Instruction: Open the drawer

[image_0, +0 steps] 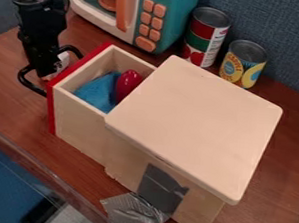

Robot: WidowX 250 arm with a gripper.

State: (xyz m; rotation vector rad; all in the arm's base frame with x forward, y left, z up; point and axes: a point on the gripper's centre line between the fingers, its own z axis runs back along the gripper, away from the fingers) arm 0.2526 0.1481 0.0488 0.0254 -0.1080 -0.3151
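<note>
The black gripper (pixel 45 70) is being held low at the upper left, just outside the drawer's red front; whether it is being kept wide or narrow cannot be told; a curved black handle (pixel 31 85) is showing beside it. The drawer (pixel 80 125) is standing pulled out of a pale, smooth wooden box (pixel 194 126) with a rounded-cornered top; inside, a blue, soft-looking piece (pixel 99 92) and a glossy, rounded red object (pixel 127 84) are being held; the box is being taped by wrinkled silver strips (pixel 136 213).
</note>
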